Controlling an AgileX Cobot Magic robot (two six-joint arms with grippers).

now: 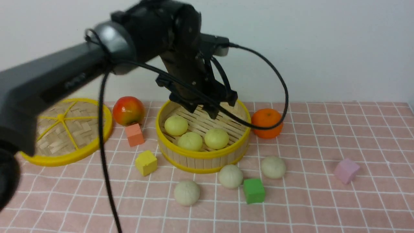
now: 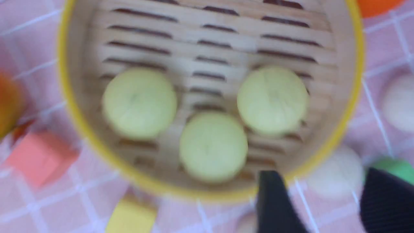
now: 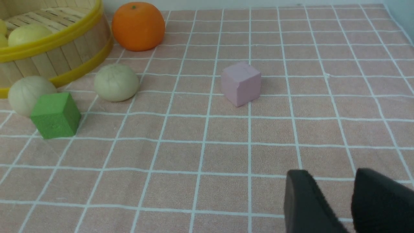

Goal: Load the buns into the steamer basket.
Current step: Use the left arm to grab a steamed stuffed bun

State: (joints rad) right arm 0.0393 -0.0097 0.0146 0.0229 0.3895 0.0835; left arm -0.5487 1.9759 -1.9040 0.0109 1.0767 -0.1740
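three yellow buns (image 1: 190, 141) lie inside the basket (image 1: 200, 156), which stands near the middle of the table (image 1: 323, 145). taking the basket as a clock face in the front view, with 12 at the far wall, the yellow ones sit on its slatted floor at about 9, 7 and 5 o'clock, close together. three off-white buns (image 1: 230, 176) are out on the table on the near side: one at roughly 6 o'clock, one at 5 just beside the basket wall, and one at 4 a little further out. a green cube (image 1: 254, 190) sits just beside the 5 o'clock bun, on its near side. an orange (image 1: 266, 122) rests near the basket between 2 and 3 o'clock, an apple (image 1: 128, 110) at 10, a coral cube (image 1: 134, 134) at 9 and a yellow cube (image 1: 146, 162) at 8. further out at 9 o'clock the woven lid (image 1: 71, 126) lies flat on the table, and a pink cube (image 1: 346, 170) stands well apart toward 4 o'clock. the left gripper (image 1: 203, 111) hangs over the near side of the basket, above the rim, its fingers spread apart with nothing between them. the right gripper (image 3: 333, 174) shows only in its own wrist camera, over the table, its fingers parted by a narrow gap and holding nothing.
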